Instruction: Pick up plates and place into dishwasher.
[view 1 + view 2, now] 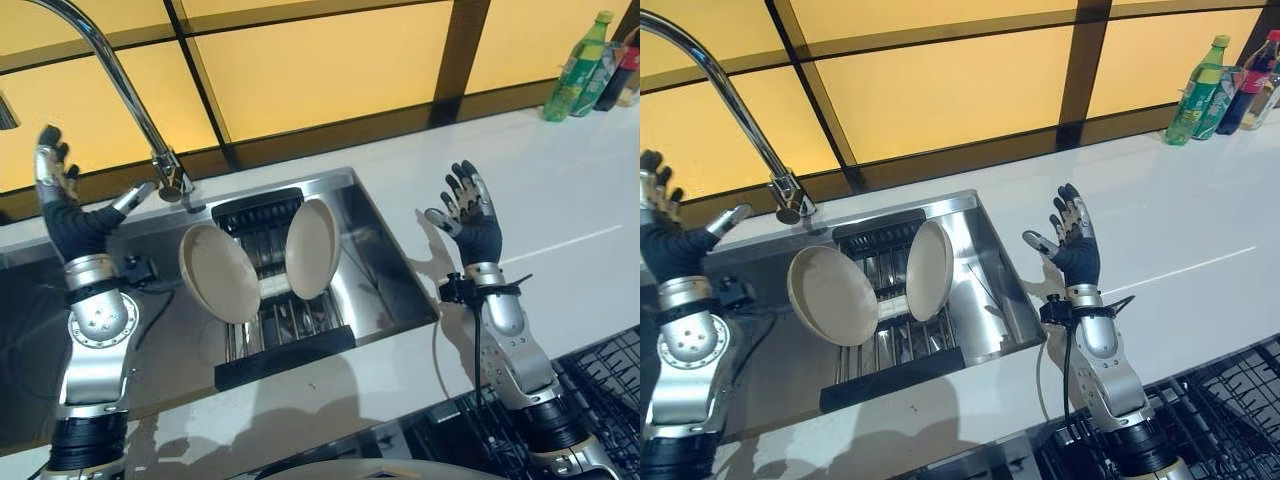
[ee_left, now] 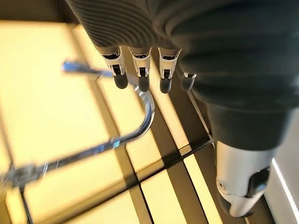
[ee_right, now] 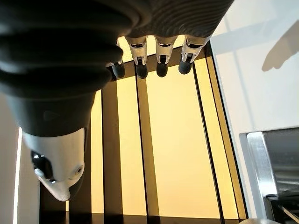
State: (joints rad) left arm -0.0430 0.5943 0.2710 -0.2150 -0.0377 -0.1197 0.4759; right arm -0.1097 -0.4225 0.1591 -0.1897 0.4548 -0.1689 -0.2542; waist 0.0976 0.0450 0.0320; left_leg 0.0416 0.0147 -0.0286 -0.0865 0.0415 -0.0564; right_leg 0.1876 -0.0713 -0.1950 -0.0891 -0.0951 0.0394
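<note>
Both hands, left hand (image 1: 62,205) and right hand (image 1: 470,215), are raised, spread, empty; plates (image 1: 218,272) stand in the sink rack (image 1: 285,355), so grip one rim squarely.

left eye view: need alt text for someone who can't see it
Two beige plates, one on the left and one on the right, stand on edge in a dark rack set in a steel sink. The robot's left hand and right hand are raised open on either side, holding nothing. A curved faucet rises behind; bottles stand on the white counter.
</note>
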